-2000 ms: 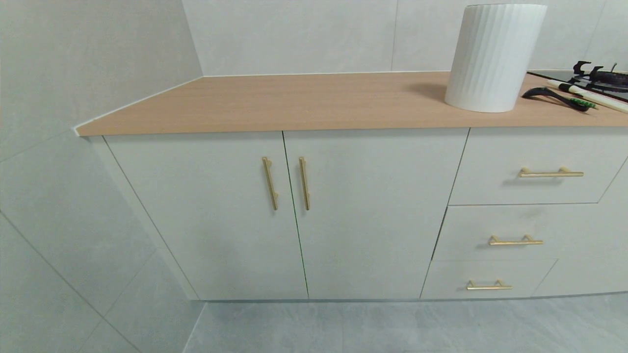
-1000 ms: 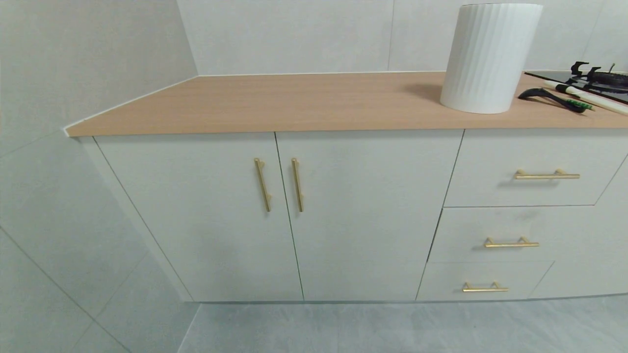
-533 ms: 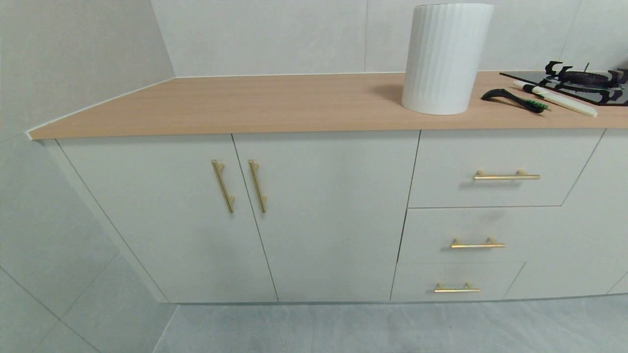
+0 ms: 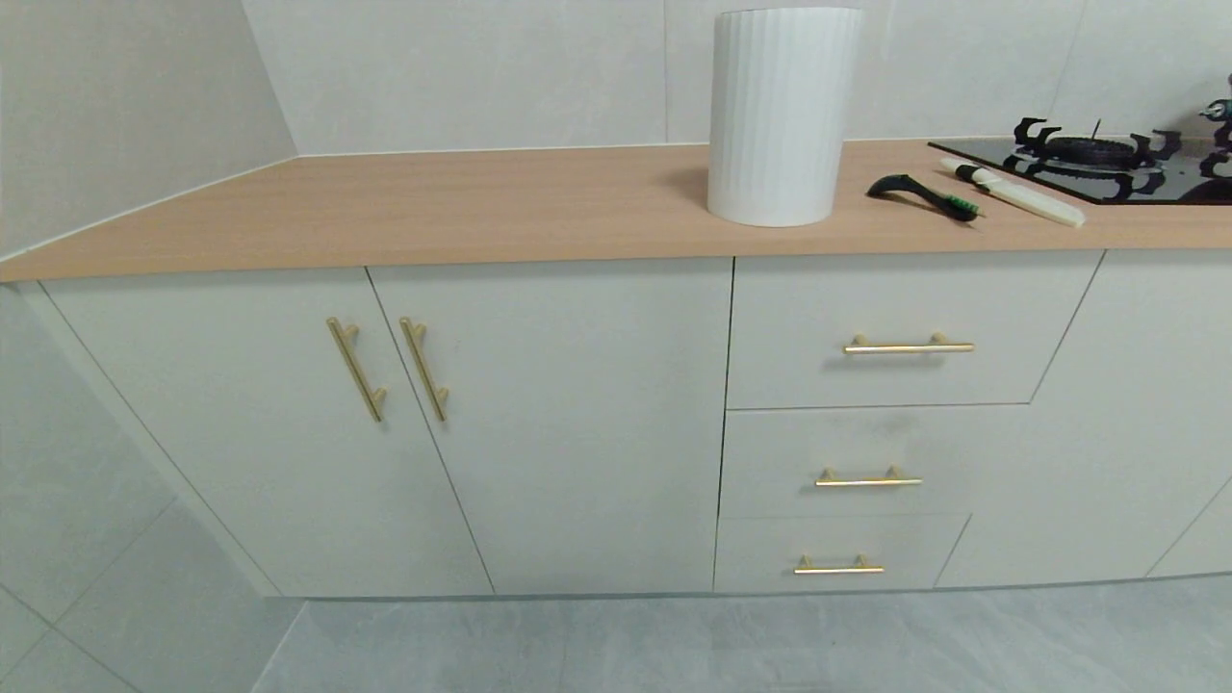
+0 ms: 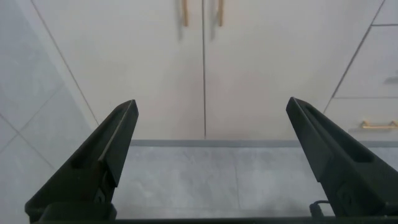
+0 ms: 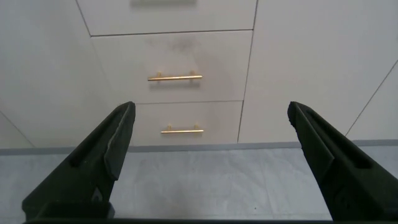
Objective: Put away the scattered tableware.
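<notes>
On the wooden countertop [image 4: 462, 207] stands a tall white ribbed container [image 4: 778, 115]. To its right lie a black-handled utensil with a green tip [image 4: 922, 195] and a white knife-like tool with a black band [image 4: 1013, 192]. My left gripper [image 5: 211, 118] hangs low before the cabinet doors [image 5: 205, 68], open and holding nothing. My right gripper [image 6: 211, 121] is open too, held low facing the lower drawers [image 6: 175, 78], nothing between its fingers.
A black gas hob [image 4: 1097, 159] sits at the counter's right end. Below are two cabinet doors with gold handles [image 4: 390, 371] and a stack of three drawers [image 4: 905, 346]. Grey tiled floor [image 4: 674, 645] lies in front; a tiled wall closes the left side.
The head view has swung to the right, so the cabinet and container sit further left in the picture and more of the hob shows. Nothing on the counter has moved.
</notes>
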`<state>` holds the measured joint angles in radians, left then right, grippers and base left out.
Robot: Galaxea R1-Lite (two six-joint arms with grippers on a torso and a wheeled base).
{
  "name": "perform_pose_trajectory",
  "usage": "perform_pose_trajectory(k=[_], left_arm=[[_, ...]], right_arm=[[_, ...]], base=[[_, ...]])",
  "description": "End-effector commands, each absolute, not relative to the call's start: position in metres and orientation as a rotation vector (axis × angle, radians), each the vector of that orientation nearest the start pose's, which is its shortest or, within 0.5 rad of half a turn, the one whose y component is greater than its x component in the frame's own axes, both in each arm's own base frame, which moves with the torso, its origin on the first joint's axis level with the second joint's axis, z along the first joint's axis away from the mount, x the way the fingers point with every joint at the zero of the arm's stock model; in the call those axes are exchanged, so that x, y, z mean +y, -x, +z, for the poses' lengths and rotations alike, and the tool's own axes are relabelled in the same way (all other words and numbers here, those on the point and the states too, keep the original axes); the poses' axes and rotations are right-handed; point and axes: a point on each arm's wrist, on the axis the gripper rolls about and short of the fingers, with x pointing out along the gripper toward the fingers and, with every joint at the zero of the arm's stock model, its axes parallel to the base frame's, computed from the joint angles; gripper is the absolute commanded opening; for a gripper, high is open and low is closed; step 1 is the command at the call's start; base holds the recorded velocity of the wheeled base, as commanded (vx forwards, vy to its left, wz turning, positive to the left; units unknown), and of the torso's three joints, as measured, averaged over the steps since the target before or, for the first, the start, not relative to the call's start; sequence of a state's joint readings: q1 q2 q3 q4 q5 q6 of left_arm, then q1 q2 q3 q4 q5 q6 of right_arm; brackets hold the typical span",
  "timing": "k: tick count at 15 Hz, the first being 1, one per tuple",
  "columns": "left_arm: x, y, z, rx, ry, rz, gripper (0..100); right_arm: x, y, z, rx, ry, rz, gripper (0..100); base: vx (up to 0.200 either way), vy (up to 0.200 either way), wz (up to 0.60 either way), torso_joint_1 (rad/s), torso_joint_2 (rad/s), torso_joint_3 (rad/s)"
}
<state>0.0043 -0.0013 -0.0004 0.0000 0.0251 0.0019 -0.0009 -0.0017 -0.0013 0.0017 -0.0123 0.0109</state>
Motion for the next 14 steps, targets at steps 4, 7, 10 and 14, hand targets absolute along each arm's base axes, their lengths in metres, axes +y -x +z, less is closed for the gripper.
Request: perform_pose_trajectory(k=[4,7,10,14], left_arm=[[0.0005,0.0228,0.0755,0.0,-0.003,0.031,100],[0.0005,0.0228,0.0755,0.0,-0.003,0.031,100],[0.0005,0.0228,0.0755,0.0,-0.002,0.031,100],[0.0005,0.0228,0.0756,-0.002,0.0,0.031,100]], right_arm=[[-0.0002,0.0228,0.0753,0.001,-0.011,-0.014,100],[-0.0002,0.0229,0.0757,0.0,-0.011,-0.014,100],[-0.0002,0.0229,0.0757,0.0,-0.011,-0.014,100],[-0.0002,0.0229,0.0757,0.0,-0.011,-0.012,100]], base=[[0.0,0.0,0.0,0.0,0.0,0.0],[0.067,0.0,0.0,-0.001,0.0,0.001],[0.2,0.0,0.0,-0.002,0.0,0.002],[0.0,0.0,0.0,0.0,0.0,0.0]])
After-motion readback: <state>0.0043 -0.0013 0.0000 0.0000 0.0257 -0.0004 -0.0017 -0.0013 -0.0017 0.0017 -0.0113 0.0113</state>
